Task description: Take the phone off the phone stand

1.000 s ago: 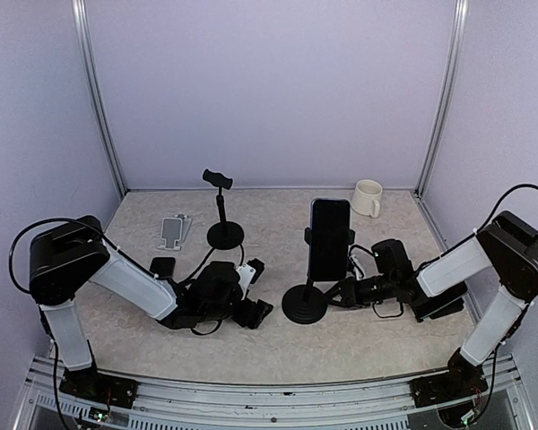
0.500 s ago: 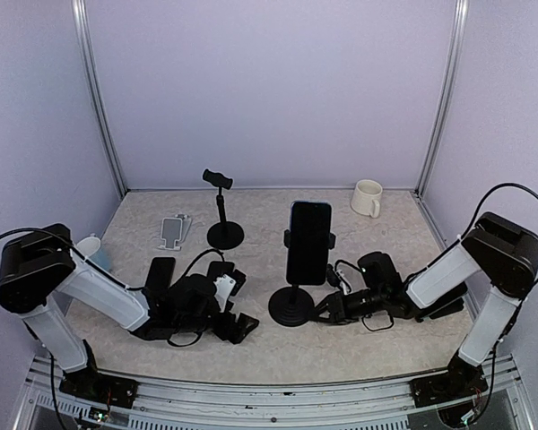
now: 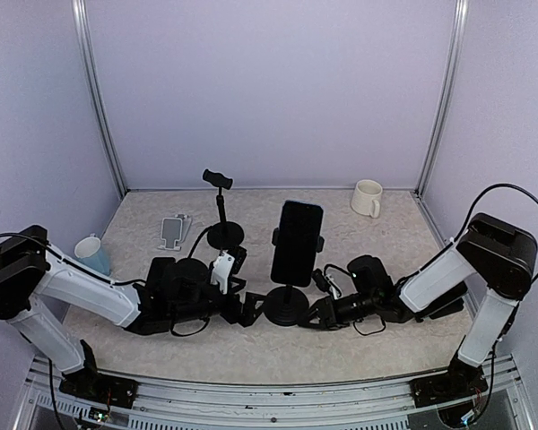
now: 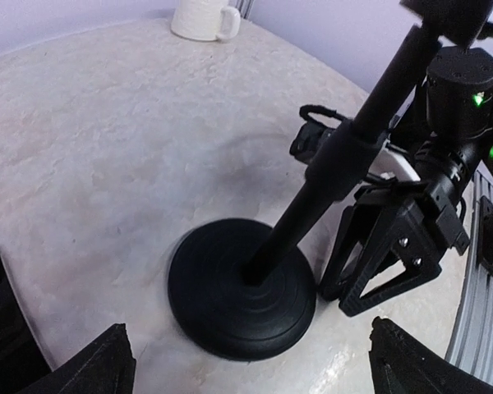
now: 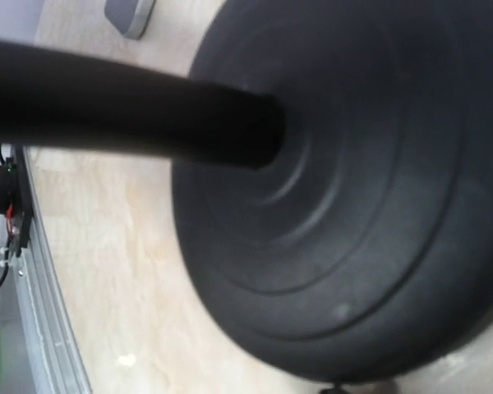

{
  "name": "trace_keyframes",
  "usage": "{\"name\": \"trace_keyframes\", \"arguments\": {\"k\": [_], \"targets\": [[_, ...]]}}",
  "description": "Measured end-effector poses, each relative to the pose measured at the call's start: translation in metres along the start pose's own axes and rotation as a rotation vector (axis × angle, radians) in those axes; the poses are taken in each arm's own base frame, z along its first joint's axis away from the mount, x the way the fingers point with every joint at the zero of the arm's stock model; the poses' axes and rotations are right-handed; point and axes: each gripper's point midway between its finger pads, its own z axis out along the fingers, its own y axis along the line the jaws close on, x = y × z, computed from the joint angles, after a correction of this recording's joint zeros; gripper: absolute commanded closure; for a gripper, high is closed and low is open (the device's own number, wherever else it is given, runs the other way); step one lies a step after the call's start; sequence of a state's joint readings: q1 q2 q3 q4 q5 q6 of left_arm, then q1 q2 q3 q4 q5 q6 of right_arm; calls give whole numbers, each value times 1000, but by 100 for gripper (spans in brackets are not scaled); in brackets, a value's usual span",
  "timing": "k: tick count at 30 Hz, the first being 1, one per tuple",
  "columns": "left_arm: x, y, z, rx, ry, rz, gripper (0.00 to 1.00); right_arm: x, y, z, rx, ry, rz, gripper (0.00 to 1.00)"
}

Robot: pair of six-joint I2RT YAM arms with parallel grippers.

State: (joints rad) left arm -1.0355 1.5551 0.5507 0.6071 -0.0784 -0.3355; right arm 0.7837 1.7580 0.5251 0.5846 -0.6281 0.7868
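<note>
**Phone and stand dragged left, right gripper low at the base**

Sliding left across the table point(image 3: 394, 345) since a second ago, the phone stand point(image 4: 242, 287) now sits near the middle, and the phone point(image 3: 296, 242) has travelled with it. Both arms have followed, and the left arm's elbow has swung out, uncovering a blue cup point(image 3: 91, 253) by the left wall.

The phone is dark and upright, clamped in the cradle at the top of the stand's pole, high above the round black base.

The left gripper point(image 3: 254, 306) is raised above the table just left of the base. Its fingers point(image 4: 107, 361) are spread wide at the two bottom corners of its wrist view. They grasp nothing; the base lies ahead of them, apart from both.

The right gripper point(image 3: 316, 313) is down at the base's right rim, just beside it. Its wrist camera is filled by the base and pole, and I cannot tell how far its fingers are parted or whether they grip the rim.

Behind stand a second, empty phone stand point(image 3: 222, 235), a small silver folding stand point(image 3: 173, 230) and a white mug point(image 3: 368, 198) near the back right corner.
</note>
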Motion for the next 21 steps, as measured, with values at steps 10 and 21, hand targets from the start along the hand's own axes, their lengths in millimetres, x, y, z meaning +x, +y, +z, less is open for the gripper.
{"name": "trace_keyframes", "arguments": {"k": [10, 21], "targets": [[-2, -19, 38, 111, -30, 49, 7, -18, 30, -27, 7, -68, -122, 53], [-15, -34, 76, 200, -54, 134, 17, -49, 47, -88, 46, -213, -208, 45]]}}
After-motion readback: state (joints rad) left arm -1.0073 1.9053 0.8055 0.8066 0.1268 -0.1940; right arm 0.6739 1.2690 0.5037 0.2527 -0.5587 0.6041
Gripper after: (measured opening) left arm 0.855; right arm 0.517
